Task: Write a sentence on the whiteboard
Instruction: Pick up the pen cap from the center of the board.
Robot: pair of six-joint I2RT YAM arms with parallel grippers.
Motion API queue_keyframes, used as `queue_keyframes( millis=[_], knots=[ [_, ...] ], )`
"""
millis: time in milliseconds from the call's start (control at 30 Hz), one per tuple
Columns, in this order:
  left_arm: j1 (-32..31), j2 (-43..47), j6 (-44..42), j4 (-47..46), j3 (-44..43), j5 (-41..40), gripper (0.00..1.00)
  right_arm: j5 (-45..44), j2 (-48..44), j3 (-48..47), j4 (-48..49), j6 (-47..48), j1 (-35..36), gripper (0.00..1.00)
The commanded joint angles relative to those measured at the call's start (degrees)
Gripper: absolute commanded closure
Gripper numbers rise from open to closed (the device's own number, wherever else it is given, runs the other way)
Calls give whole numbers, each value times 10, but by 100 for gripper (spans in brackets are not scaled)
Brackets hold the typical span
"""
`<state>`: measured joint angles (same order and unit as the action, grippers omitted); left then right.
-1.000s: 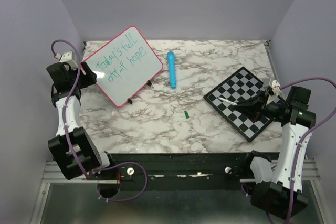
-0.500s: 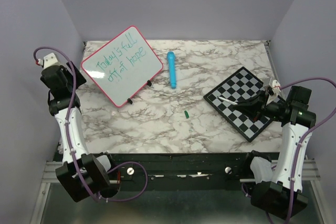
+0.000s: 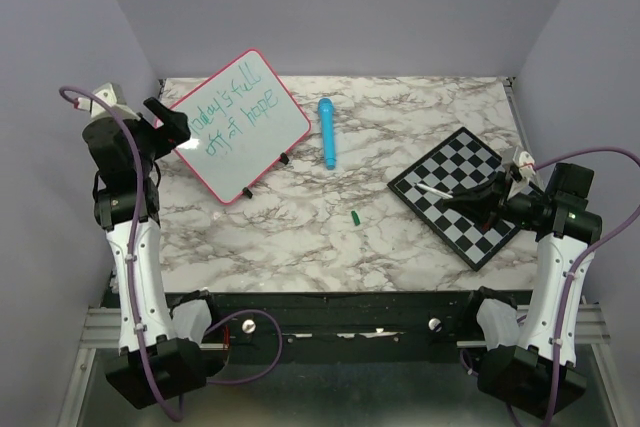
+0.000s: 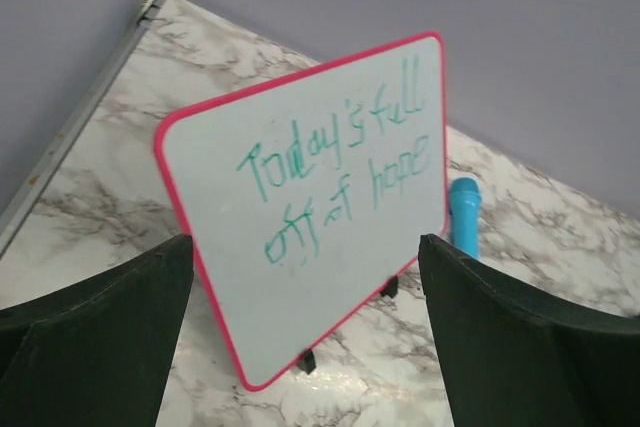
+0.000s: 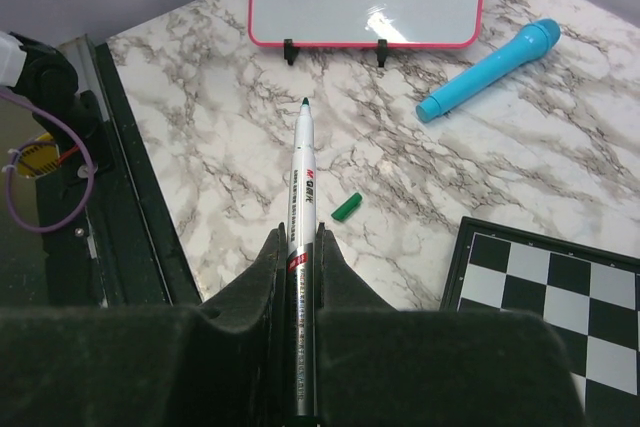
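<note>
Left hand [image 3: 168,125] gapes wide at whiteboard [image 4: 340,267]; right hand [image 5: 298,237] pinches marker [image 5: 303,177] over chessboard [image 3: 460,187], blue tube [image 3: 327,133] between.

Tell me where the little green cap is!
In the top view, the green cap lies near the middle of the table, between the whiteboard and the chessboard, closer to the chessboard.

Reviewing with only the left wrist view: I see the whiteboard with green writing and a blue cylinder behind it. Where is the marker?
Observer: The right gripper is shut on a white marker, its tip bare.
Operator: Where is that arm?
Observer: Over the chessboard, at the right.
Operator: And the cap?
Observer: A small green piece, probably the cap, lies on the table between the whiteboard and the chessboard.
</note>
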<state>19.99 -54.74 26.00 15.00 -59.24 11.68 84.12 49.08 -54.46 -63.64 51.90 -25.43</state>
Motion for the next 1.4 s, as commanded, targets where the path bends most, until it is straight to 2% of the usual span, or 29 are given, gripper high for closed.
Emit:
queue_keyframes(
  millis=[0, 100, 167, 467, 600, 767, 900, 1133, 1367],
  knots=[
    [-71, 1, -9, 70, -61, 66, 1, 54, 0, 6, 19, -11, 4, 99],
    [-130, -5, -30, 107, -80, 63, 1, 47, -1, 10, 34, -25, 4, 100],
    [-199, -6, -44, 134, -87, 50, 1, 43, 1, 14, 52, -41, 4, 99],
    [-504, -41, -63, 155, -47, -117, 3, 11, 8, 36, 125, -104, 4, 100],
    [-562, -58, -36, 117, -17, -161, 3, -6, 11, 44, 146, -123, 4, 99],
    [-587, -60, 25, 57, 43, -164, 3, -18, 21, 49, 167, -137, 4, 99],
    [-588, -64, 111, 5, 93, -174, 1, -28, 29, 48, 171, -138, 4, 100],
    [-588, -77, 135, -45, 151, -121, 1, -40, 43, 53, 184, -146, 4, 99],
    [-589, -84, 103, -44, 164, -104, 1, -48, 50, 56, 192, -152, 4, 100]
  ],
)
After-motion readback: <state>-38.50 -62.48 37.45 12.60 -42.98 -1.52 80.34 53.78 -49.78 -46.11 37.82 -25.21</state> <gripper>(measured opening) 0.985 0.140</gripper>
